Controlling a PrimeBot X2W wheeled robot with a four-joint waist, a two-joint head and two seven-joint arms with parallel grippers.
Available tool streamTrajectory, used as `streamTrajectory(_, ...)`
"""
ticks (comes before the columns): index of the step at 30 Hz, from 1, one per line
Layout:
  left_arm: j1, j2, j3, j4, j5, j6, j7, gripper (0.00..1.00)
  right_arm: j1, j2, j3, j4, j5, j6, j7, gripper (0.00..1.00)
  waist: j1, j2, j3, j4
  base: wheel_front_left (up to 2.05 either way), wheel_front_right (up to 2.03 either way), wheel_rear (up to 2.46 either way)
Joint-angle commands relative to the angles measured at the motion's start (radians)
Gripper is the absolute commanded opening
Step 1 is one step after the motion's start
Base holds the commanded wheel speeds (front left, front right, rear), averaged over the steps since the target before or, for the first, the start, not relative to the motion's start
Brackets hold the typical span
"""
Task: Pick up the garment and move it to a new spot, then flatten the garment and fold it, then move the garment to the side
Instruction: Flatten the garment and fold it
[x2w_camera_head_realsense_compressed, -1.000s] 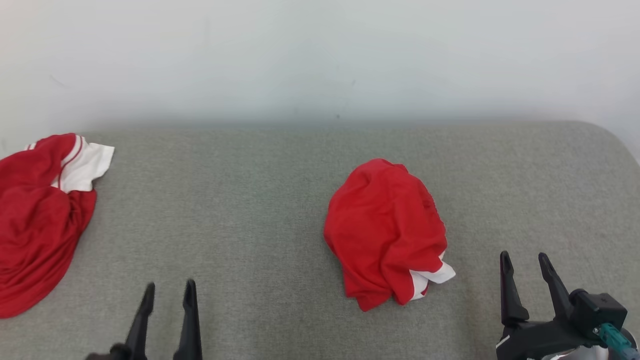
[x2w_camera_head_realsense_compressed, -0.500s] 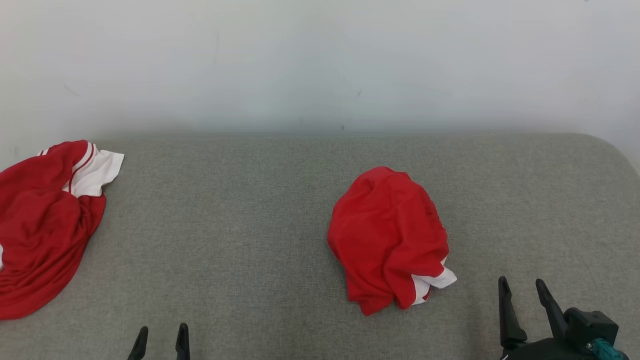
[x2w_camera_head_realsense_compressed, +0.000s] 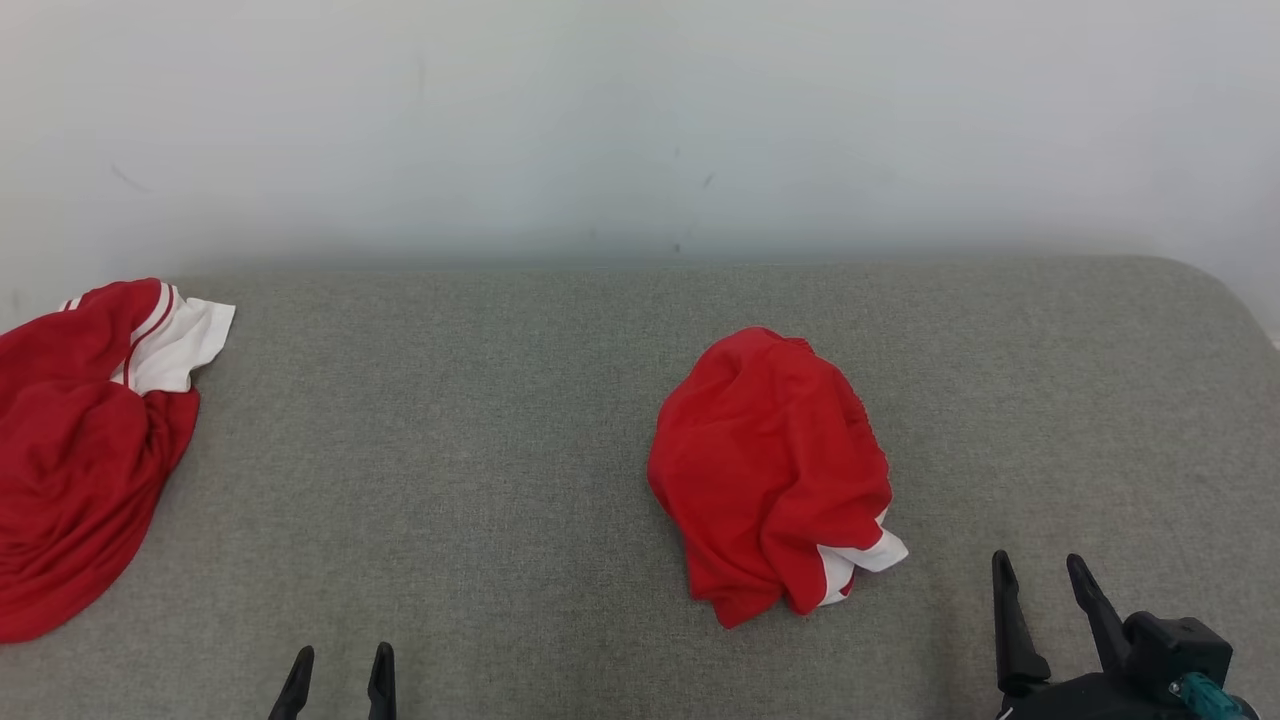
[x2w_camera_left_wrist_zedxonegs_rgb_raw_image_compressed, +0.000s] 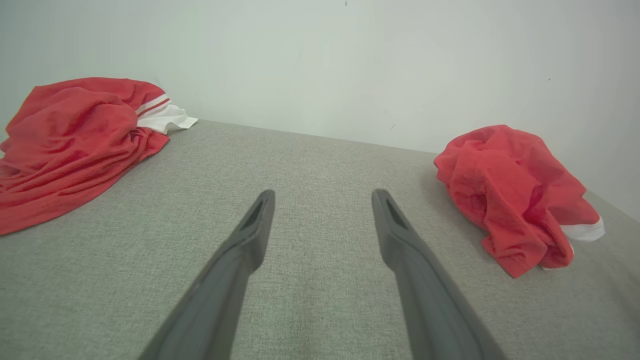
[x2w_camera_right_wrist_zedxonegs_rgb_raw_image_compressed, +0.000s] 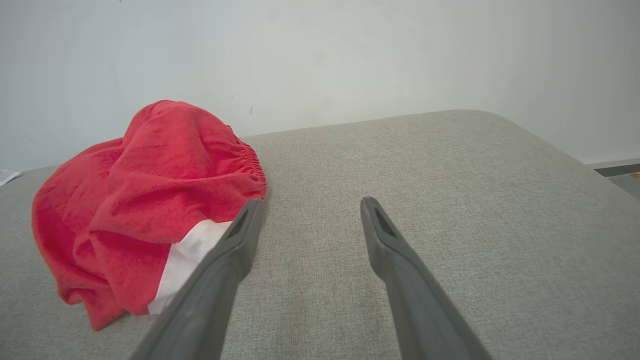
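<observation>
**Head view:** A crumpled red garment (x2w_camera_head_realsense_compressed: 770, 470) with a white-trimmed corner is pictured heaped right of centre on a grey padded surface (x2w_camera_head_realsense_compressed: 480, 450), which is backed by a white wall (x2w_camera_head_realsense_compressed: 640, 120). The left gripper (x2w_camera_head_realsense_compressed: 344, 652) is seen at the bottom edge with its fingers parted and nothing between them. The right gripper (x2w_camera_head_realsense_compressed: 1035, 560) is seen at the lower right, likewise spread and empty, near the garment's white corner but apart from it. A second red garment (x2w_camera_head_realsense_compressed: 80, 470), with a white striped cuff, is bunched at the far left.

**Left wrist view:** The left gripper (x2w_camera_left_wrist_zedxonegs_rgb_raw_image_compressed: 324, 194) is shown splayed above bare grey upholstery. The crumpled red garment (x2w_camera_left_wrist_zedxonegs_rgb_raw_image_compressed: 515, 190) is well off to its right and the second red garment (x2w_camera_left_wrist_zedxonegs_rgb_raw_image_compressed: 75, 140) is off to its left. Neither is touched.

**Right wrist view:** The right gripper (x2w_camera_right_wrist_zedxonegs_rgb_raw_image_compressed: 311, 202) is shown wide apart and unloaded, with the crumpled red garment (x2w_camera_right_wrist_zedxonegs_rgb_raw_image_compressed: 150, 200) just beside one finger. A gathered elastic band can be made out along the garment's upper edge, so shorts are suggested.

**Progress:** No step of the task is judged to be done. The central heap is taken to be the piece to be handled, and it has not been lifted, spread flat or folded. The pick-up, the move to a new spot, the flattening, the folding and the final move aside are all judged to be left. The right gripper is judged the better placed for a first grasp.
</observation>
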Motion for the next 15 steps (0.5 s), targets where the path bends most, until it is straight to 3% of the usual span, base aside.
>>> streamTrajectory(1, -0.012, 0.006, -0.005, -0.004, 0.0, -0.001, -0.003, 1.0, 0.0, -0.001, 0.002, -0.003, -0.003, -0.002, 0.0, 1.0, 0.0001, 0.0, 0.001, 0.0, 0.0, 0.0, 0.0)
streamTrajectory(15, -0.056, 0.025, -0.06, -0.017, 0.014, -0.001, -0.003, 1.0, -0.02, -0.001, 0.027, -0.02, 0.006, -0.002, 0.005, 1.0, 0.0001, 0.0, 0.021, -0.031, 0.0, 0.0, 0.0)
